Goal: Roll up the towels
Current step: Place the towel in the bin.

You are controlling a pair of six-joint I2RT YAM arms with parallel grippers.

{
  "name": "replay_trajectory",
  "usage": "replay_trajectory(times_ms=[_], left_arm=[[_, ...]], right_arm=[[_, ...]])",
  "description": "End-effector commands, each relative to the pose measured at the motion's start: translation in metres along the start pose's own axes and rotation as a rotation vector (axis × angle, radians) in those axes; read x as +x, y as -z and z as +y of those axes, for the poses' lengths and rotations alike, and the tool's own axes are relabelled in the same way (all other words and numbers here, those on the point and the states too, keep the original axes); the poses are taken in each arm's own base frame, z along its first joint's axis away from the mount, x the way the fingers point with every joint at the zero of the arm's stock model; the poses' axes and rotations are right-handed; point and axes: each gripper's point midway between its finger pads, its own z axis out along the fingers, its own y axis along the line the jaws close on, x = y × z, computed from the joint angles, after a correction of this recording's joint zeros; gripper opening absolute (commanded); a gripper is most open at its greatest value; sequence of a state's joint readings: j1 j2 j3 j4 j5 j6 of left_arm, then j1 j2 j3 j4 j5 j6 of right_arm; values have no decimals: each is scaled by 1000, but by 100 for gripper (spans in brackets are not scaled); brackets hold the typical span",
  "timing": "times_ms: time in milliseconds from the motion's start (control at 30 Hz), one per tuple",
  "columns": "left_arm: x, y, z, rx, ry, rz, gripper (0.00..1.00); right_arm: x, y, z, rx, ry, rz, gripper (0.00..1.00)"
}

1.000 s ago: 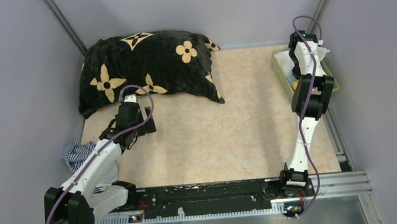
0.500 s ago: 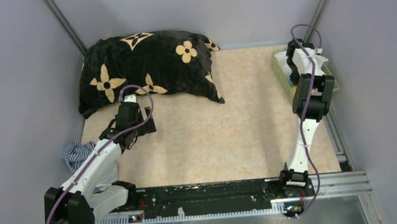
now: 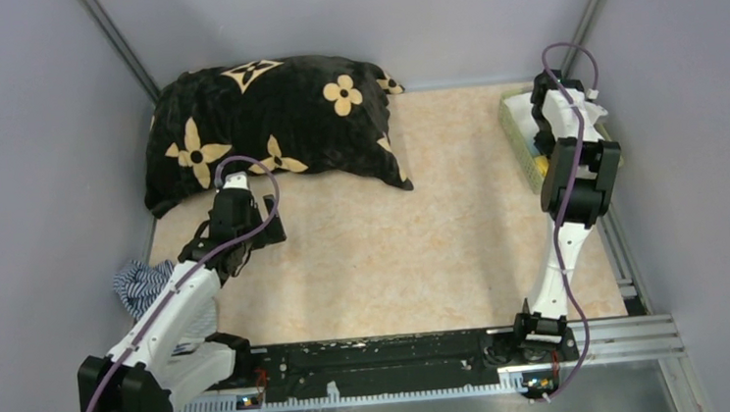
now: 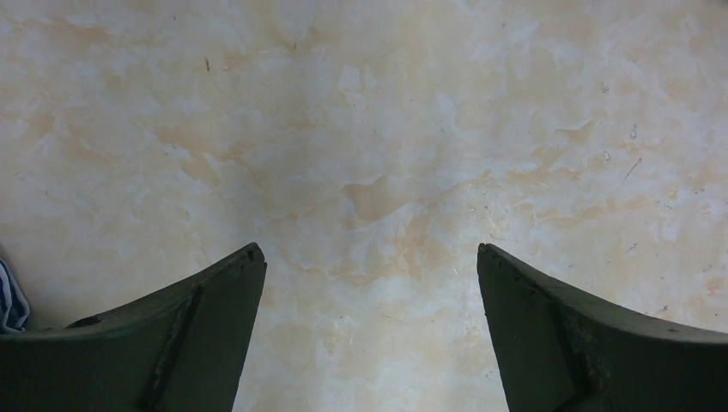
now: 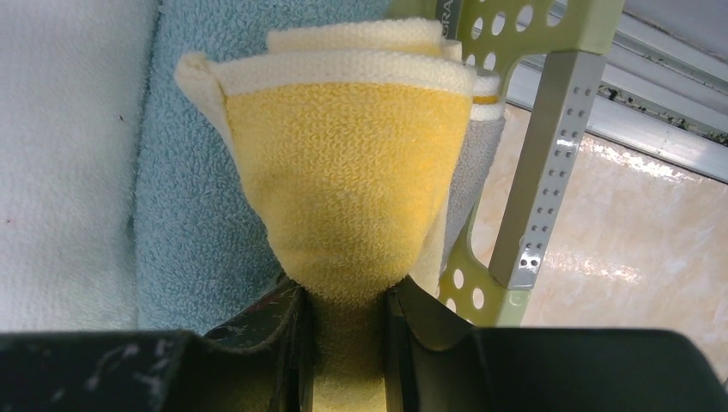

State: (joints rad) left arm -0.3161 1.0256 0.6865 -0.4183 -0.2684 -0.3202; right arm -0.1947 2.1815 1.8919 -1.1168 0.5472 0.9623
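Right gripper [image 5: 343, 302]: you have it clenched on a pinched fold of the yellow towel [image 5: 343, 172]; the cloth bunches into a narrow neck between the two fingers.
Yellow towel: it sits in the green basket [image 5: 549, 129] at the far right of the table [image 3: 423, 241], its paler folded layers showing along the top edge.
Light blue towel [image 5: 189, 223]: it lies under the yellow one and spreads out to its left in your right wrist view, inside the same basket.
Grey towel [image 5: 476, 163]: only a strip shows, pressed between the yellow towel and the perforated basket wall (you cannot tell how much of it is there).
Pale cloth [image 5: 60, 154]: it fills the left of that view, beside the light blue towel.
Left gripper [image 4: 369, 249]: released, fingers spread wide with nothing between them, pointing down at bare table.
Left arm: it reaches over the left side of the table, the wrist just near of the black cushion [image 3: 266, 125].
Black cushion: far left, cream flowers up.
Striped cloth [image 3: 141, 283]: at the left table edge, beside your left arm.
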Motion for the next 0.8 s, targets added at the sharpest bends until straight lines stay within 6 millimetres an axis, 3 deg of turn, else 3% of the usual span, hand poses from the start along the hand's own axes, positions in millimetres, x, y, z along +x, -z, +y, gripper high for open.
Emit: replay_trajectory(times_ms=[0,200,300,767], left_arm=[[-9,4,-3,28,14,-42,98],[-18,12,-5,49,28,-80,98],[-22,17,-6,62,36,-104,98],[-36,34,-13,120,56,-179,99]], right_arm=[[4,22,8,-72,-30,61,21],[10,15,9,-28,-6,97,25],[9,18,7,-30,-20,99,34],[-25,71,-7,-93,-131,29,54]])
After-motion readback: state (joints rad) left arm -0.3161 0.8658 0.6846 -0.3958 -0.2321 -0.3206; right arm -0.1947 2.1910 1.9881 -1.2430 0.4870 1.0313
